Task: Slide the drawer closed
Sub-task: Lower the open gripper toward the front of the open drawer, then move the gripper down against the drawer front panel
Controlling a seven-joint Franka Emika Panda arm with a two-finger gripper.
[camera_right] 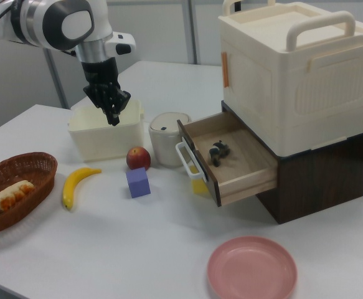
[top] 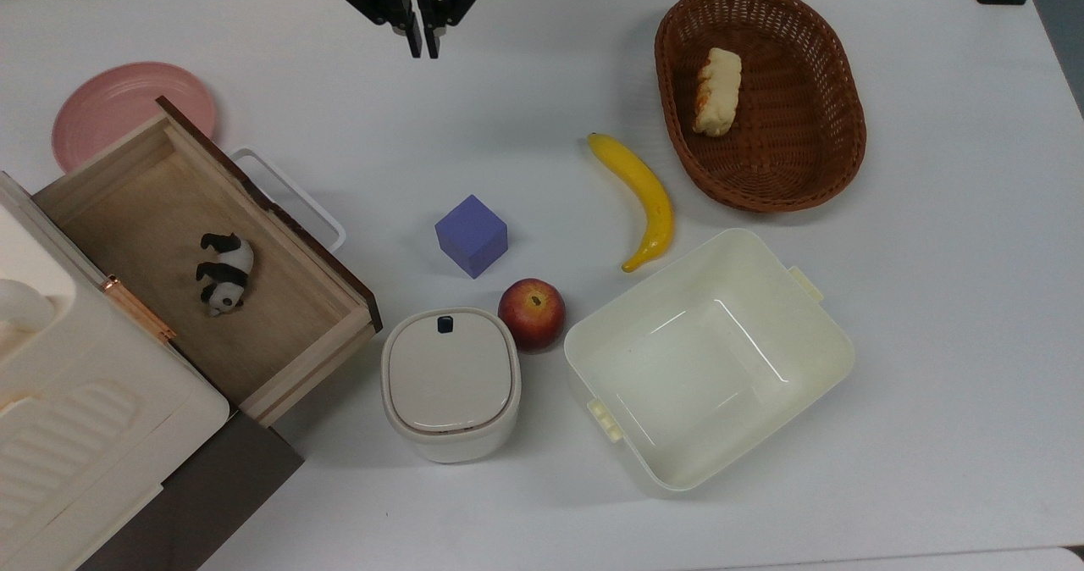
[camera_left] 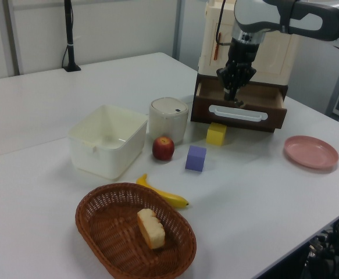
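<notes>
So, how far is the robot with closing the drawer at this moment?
Nothing is done yet: the drawer is pulled out, with a toy panda lying inside. The gripper is shut and empty, up in the air, apart from the white handle. What is left is the whole job: come down to the dark front panel and push it in.
</notes>
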